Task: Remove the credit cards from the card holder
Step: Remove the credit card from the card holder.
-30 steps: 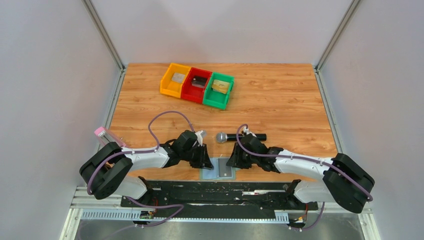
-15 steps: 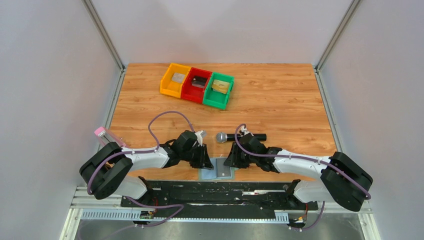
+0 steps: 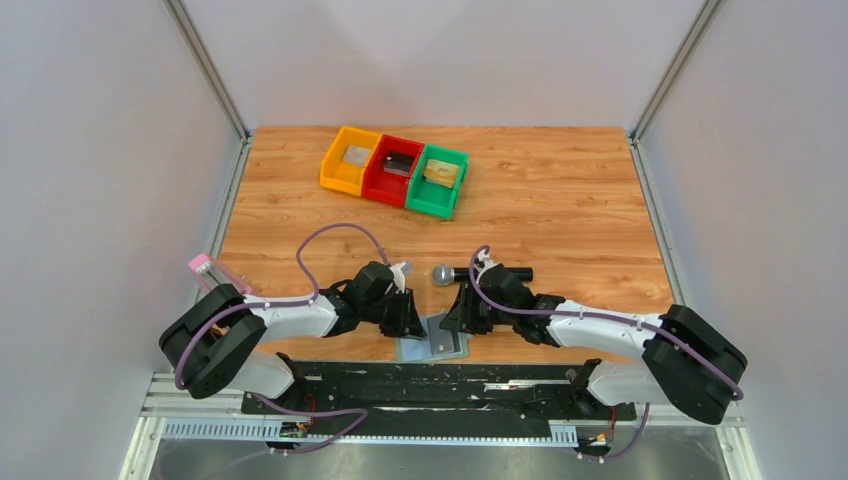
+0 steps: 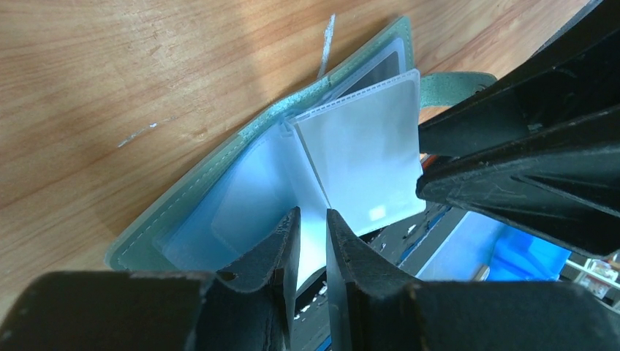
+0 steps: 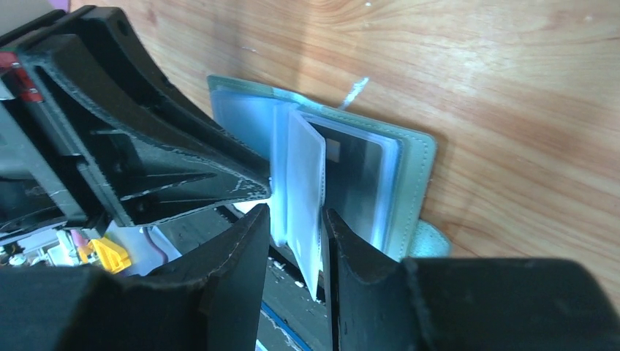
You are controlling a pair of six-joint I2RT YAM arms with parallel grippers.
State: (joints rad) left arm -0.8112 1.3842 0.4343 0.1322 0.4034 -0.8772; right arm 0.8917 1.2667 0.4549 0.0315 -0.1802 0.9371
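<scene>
The card holder (image 3: 414, 351) lies open at the table's near edge, pale blue-grey with clear sleeves (image 4: 362, 146) fanned up from its crease. A grey credit card (image 5: 354, 183) with a gold chip sits in a sleeve on the right panel. My left gripper (image 4: 313, 213) is part open over the holder; in the top view the left gripper (image 3: 413, 325) is at the holder's left. My right gripper (image 5: 296, 210) is part open with a raised sleeve against one finger, and the right gripper (image 3: 456, 322) is at the holder's right. Other credit cards (image 3: 441, 173) lie in the bins.
A yellow bin (image 3: 338, 175), a red bin (image 3: 380, 188) and a green bin (image 3: 428, 205) stand in a row at the back, each with a card inside. A black microphone (image 3: 480, 273) lies just beyond the right gripper. A pink-capped object (image 3: 204, 265) rests at the left edge.
My right gripper has shifted left towards the left gripper, lifting the sleeves so the holder looks tilted and partly folded. The left gripper has hardly moved.
</scene>
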